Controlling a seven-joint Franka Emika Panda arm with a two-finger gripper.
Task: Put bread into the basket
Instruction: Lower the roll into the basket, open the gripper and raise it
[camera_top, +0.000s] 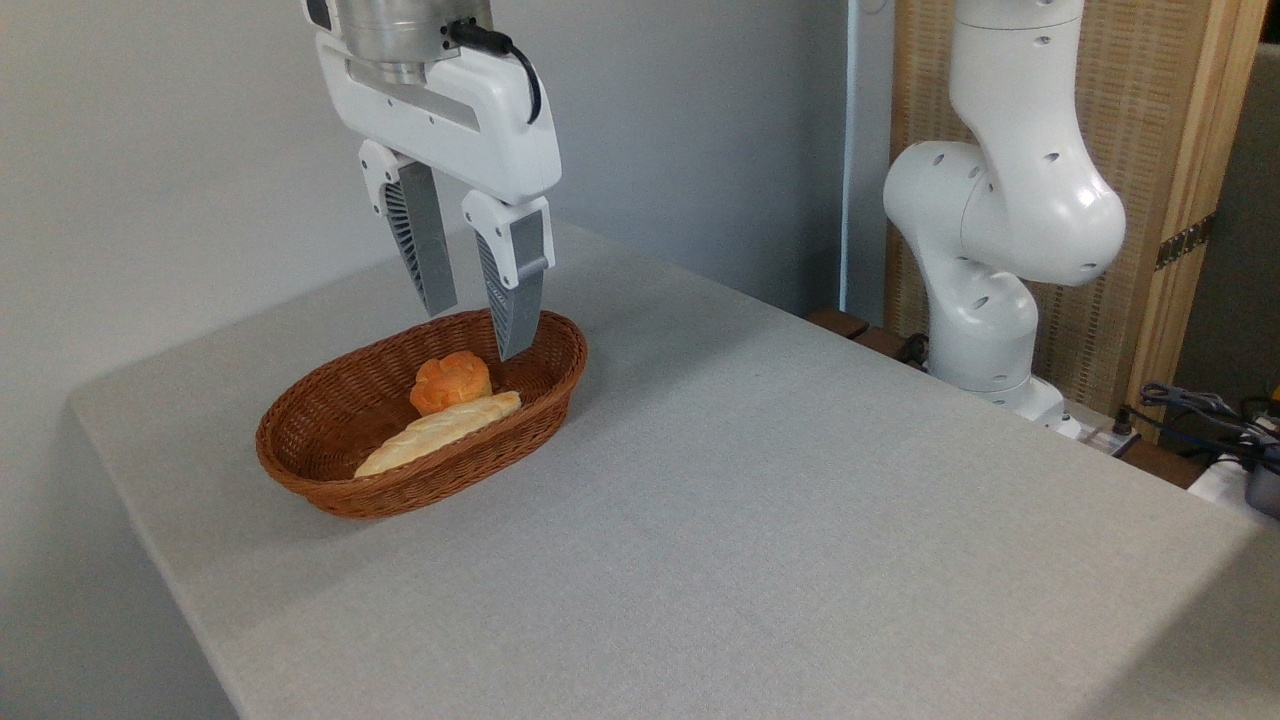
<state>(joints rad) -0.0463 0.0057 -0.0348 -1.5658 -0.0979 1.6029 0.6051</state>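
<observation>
step: drop looks done, bun (451, 382) sits in basket (325, 490) by loaf (437, 432) | pincer (476, 335): apart, empty | next: probably just lift clear

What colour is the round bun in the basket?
Orange-golden, with a knotted top. The bun shows best in the fixed camera view, beside the pale long loaf.

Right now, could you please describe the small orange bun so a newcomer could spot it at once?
On the grey table, look inside the oval brown woven wicker basket at the left. The small round orange-golden bun sits beside a long pale braided loaf. Only the bun is round, orange and knotted on top.
</observation>
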